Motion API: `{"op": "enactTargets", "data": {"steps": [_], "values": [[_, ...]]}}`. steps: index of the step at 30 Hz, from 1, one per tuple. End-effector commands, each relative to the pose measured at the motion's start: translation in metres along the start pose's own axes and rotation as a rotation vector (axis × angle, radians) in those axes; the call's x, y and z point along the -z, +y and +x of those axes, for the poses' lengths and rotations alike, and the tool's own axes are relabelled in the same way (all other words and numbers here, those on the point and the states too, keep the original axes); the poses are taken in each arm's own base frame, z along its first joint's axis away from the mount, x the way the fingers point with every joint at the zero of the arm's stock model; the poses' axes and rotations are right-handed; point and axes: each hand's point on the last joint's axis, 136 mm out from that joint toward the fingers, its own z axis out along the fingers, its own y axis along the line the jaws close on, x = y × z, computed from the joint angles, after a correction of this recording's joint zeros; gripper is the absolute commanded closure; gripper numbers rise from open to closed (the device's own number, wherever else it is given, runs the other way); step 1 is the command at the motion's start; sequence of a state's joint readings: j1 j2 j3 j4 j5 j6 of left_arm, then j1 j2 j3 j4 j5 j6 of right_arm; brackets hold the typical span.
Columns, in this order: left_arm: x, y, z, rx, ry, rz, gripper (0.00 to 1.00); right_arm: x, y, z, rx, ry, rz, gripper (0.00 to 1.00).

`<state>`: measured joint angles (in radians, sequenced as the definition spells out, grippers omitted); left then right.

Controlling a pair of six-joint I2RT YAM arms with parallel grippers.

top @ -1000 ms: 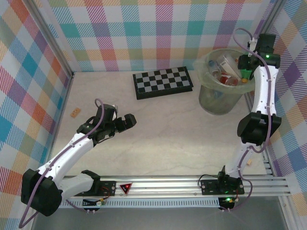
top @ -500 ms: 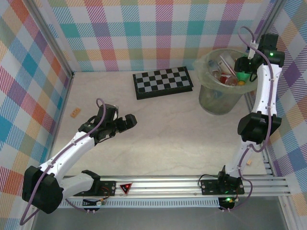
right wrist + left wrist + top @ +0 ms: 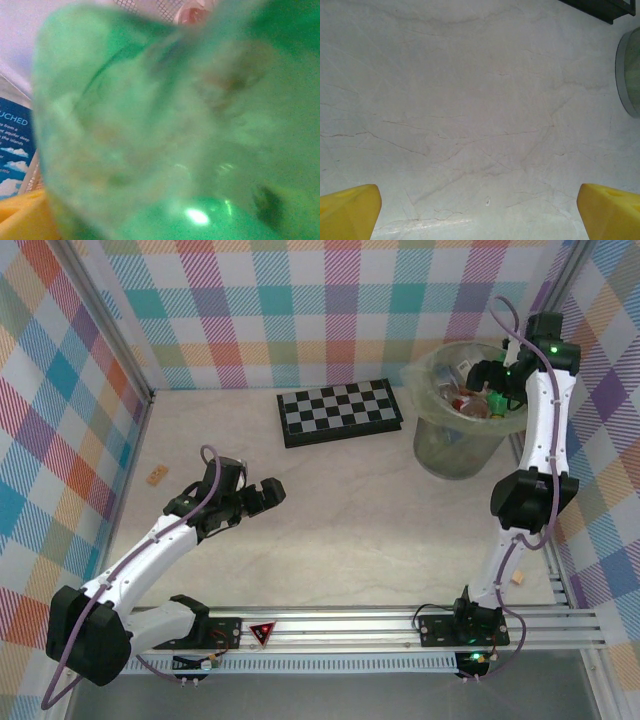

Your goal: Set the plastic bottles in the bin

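Observation:
The bin (image 3: pixel 448 452), a round pale bucket, stands at the back right with several plastic bottles (image 3: pixel 466 370) inside. My right gripper (image 3: pixel 490 382) hangs over the bin's right side. A green bottle (image 3: pixel 165 130) sits blurred right against the right wrist camera, above a blue-labelled bottle (image 3: pixel 12 145). One yellow fingertip (image 3: pixel 22 215) sits at the far left edge, so the jaws stand wide. From above, the green bottle (image 3: pixel 497 398) lies just under the gripper. My left gripper (image 3: pixel 255 498) hovers open over bare table (image 3: pixel 480 215), holding nothing.
A black-and-grey checkerboard (image 3: pixel 340 410) lies left of the bin, and its corner (image 3: pixel 605 7) and the bin's wall (image 3: pixel 629 75) show from the left wrist. Small wooden blocks lie at the left (image 3: pixel 156 475) and near right (image 3: pixel 519 580). Checked walls enclose the table.
My right gripper has swung left over the bin's inside and its jaws have spread. The green bottle has sunk toward the other bottles. The left arm has stayed put.

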<state>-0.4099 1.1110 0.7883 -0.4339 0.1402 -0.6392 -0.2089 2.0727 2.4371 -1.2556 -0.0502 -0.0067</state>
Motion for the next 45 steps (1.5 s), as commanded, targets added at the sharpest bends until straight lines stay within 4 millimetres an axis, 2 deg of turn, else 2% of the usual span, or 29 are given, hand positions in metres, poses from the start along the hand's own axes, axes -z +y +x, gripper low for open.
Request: {"op": "enactTargets", "data": {"steps": [1,9,15,21,24,31,37,40,43,45], "values": [[-0.001,-0.002,-0.003,0.005,-0.005,0.014,0.0,0.031,-0.002,-0.009,-0.015,-0.067,0.024,0.04],[0.0,-0.003,-0.005,-0.001,-0.008,0.012,0.0,0.062,-0.008,-0.023,-0.027,-0.161,0.066,0.04],[0.002,-0.004,-0.005,-0.007,-0.014,0.015,0.0,0.095,0.01,-0.03,-0.024,-0.246,-0.01,0.03],[0.01,-0.007,-0.014,-0.062,-0.028,-0.005,0.0,0.114,0.023,-0.023,-0.022,-0.271,-0.064,0.04],[0.013,-0.009,-0.019,-0.082,-0.044,-0.015,0.0,0.127,0.037,-0.018,-0.017,-0.309,-0.127,0.04],[0.027,-0.006,-0.036,-0.131,-0.12,-0.065,0.0,0.142,0.082,0.013,0.058,-0.348,-0.288,0.04],[0.05,0.007,-0.054,-0.205,-0.227,-0.171,0.0,0.159,0.134,0.062,0.244,-0.424,-0.425,0.01],[0.065,0.021,-0.067,-0.241,-0.304,-0.266,0.0,0.152,0.151,0.091,0.326,-0.41,-0.426,0.01],[0.078,0.038,-0.078,-0.278,-0.38,-0.377,0.0,0.132,0.163,0.121,0.392,-0.422,-0.436,0.01],[0.085,0.05,-0.084,-0.317,-0.426,-0.458,0.0,0.113,0.162,0.141,0.416,-0.426,-0.432,0.01]]}}
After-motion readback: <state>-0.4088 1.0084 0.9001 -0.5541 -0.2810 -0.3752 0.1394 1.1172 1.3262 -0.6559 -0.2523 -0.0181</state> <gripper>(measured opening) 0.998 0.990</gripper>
